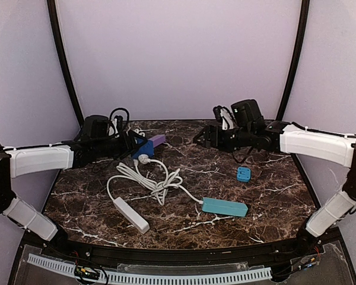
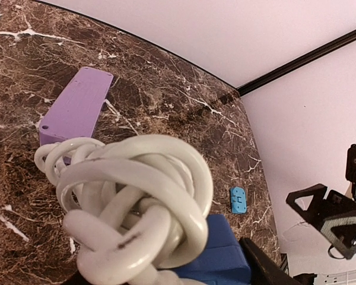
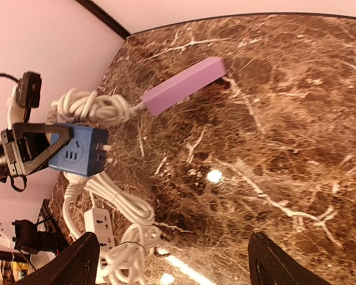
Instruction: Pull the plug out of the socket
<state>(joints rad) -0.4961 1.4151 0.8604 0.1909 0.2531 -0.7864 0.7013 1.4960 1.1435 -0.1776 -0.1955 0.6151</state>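
- The left fingers [image 3: 19, 148] are clamped on the socket [image 3: 77, 151], a bright blue cube, and hold it by its sides at the far left of the desk [image 1: 273, 196].
- One face of the cube shows its holes with nothing plugged into them.
- The right fingers [image 3: 77, 264] stand wide apart with nothing between them, above the far middle of the desk and pointing towards the socket, well apart from it.
- The plug [image 1: 143, 159], white, is plugged into the near side of the socket, held up off the desk with it.
- From the plug a white cable [image 1: 157, 184] runs into a loose bundle of loops in the middle of the desk.
- A purple power strip [image 1: 157, 141] lies flat just beyond the socket, with a knotted white cord [image 2: 136, 196] at its left end.
- Nearer the arms' bases lie a white power strip [image 1: 130, 215] on the left and a teal power strip [image 1: 224, 206] on the right.
- A small blue piece [image 1: 243, 174] lies alone, right of the middle.
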